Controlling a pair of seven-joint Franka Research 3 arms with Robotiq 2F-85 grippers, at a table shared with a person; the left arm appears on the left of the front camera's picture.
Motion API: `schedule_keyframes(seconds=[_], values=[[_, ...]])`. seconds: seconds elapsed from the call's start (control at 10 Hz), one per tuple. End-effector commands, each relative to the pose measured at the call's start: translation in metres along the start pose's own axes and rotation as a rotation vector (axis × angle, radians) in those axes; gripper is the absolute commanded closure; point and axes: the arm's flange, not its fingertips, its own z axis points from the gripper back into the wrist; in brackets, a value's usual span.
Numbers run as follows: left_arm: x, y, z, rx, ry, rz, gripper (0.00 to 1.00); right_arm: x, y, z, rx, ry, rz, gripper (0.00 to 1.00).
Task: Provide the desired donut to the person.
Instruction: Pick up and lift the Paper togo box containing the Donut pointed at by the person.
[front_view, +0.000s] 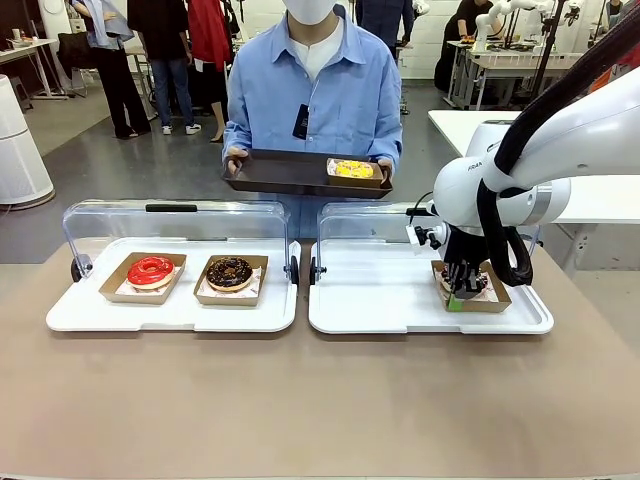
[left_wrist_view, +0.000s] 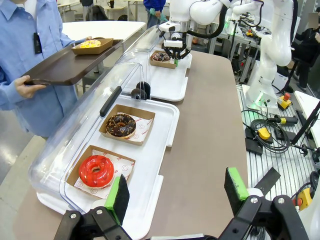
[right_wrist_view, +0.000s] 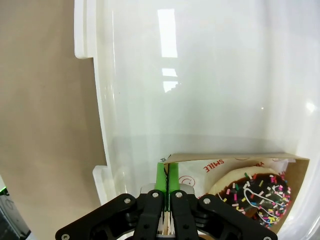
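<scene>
Green pads (right_wrist_view: 160, 175) of the right claw (right_wrist_view: 166, 166) are pressed together, and we see them clamped on the rim of a kraft tray (right_wrist_view: 227, 157) at its corner. In that kraft tray lies the sprinkled donut (right_wrist_view: 256, 194), chocolate-iced with white drizzle and coloured sprinkles. From the front we see it at the right end of the right white tray (front_view: 380, 300), with the claw coming straight down onto the kraft tray's near left edge. The clear lid (front_view: 365, 222) of the right white tray stands raised behind it.

On the left white tray (front_view: 180, 315), also with its lid up, we see a red donut (front_view: 150, 270) and a chocolate donut (front_view: 229, 272), side by side in their own cardboard trays. Both white trays rest on the brown table (front_view: 300, 400).

Across the table the person (front_view: 315, 90) holds a dark serving tray (front_view: 285, 172) in both hands at waist height. A yellow donut (front_view: 352, 169) in a cardboard tray sits at its right end.

The left claw (left_wrist_view: 176, 189) is held with its jaws wide apart and nothing between them, high up and well away from the left white tray and the red donut.
</scene>
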Motion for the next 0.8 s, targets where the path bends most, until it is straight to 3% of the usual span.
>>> schedule_keyframes(seconds=[0.0, 0.4, 0.7], values=[[-0.001, -0.001, 0.001, 0.000, -0.019, -0.023, 0.00, -0.001, 0.007, -0.023, 0.049, 0.039, -0.001, 1.00], [-0.001, -0.001, 0.001, 0.000, -0.019, -0.023, 0.00, 0.020, 0.056, 0.042, 0.028, 0.086, -0.110, 1.00], [-0.001, -0.001, 0.001, 0.000, -0.019, -0.023, 0.00, 0.030, 0.102, 0.093, 0.040, 0.063, -0.157, 1.00]])
